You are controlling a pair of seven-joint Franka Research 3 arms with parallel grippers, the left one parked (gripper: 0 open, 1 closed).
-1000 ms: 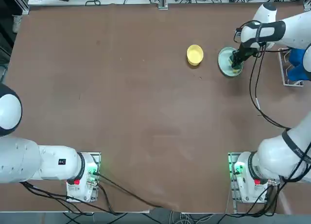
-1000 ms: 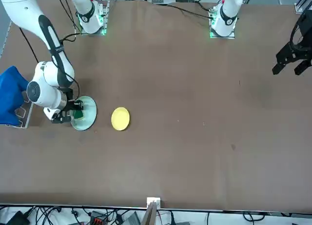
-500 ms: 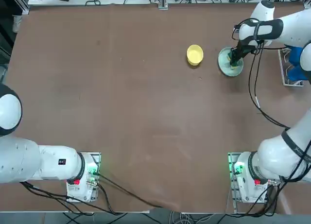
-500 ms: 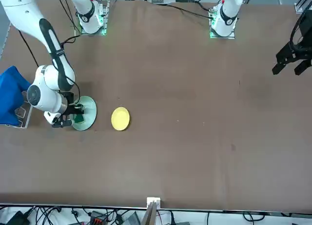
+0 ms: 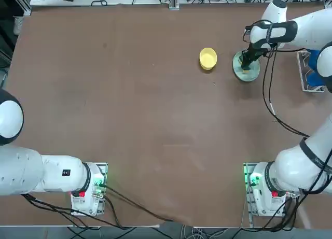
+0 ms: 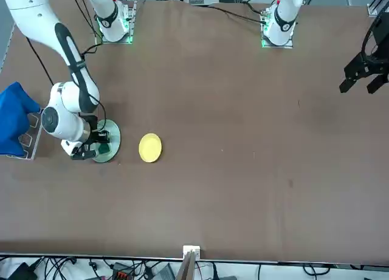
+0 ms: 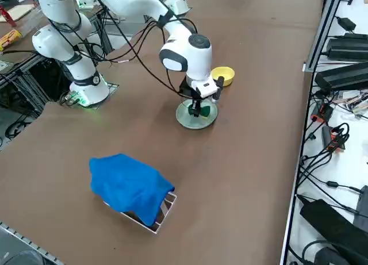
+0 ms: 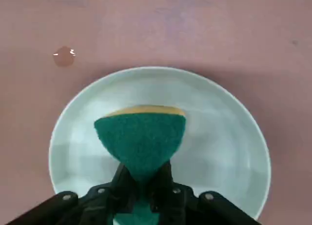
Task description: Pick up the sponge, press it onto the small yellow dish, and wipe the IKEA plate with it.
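The right gripper (image 8: pixel 142 186) is closed on the sponge (image 8: pixel 142 139), pinching its middle so the green layer fans out with a yellow edge behind it, over the pale mint plate (image 8: pixel 219 137); whether the sponge touches the plate I cannot tell. Near the plate, apart from it, sits the small yellow dish (image 5: pixel 208 58) on the brown tabletop (image 5: pixel 145 104). A clear droplet (image 8: pixel 64 56) glistens on that surface beside the plate. Farther out on the table, a blue cloth (image 7: pixel 129 184) drapes over a white wire rack (image 7: pixel 164 210), and beyond the table edge black cables (image 7: pixel 328 156) tangle across a white surface (image 7: pixel 345 138)
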